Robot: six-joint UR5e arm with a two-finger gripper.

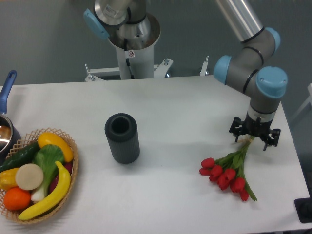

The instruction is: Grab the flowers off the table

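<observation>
The flowers [228, 172] lie on the white table [180, 112] at the right, red tulip heads toward the front and green stems running up and right under the gripper. My gripper [253, 138] points straight down over the stem ends, near the pale string tie. Its dark fingers stand spread on either side of the stems, so it looks open. Whether the fingers touch the stems cannot be seen from this view.
A dark ribbed cylinder [122, 138] stands upright in the middle of the table. A wicker basket [72, 168] of vegetables and fruit sits at the front left, with a blue-handled pot [6, 127] behind it. The table's right edge is close to the flowers.
</observation>
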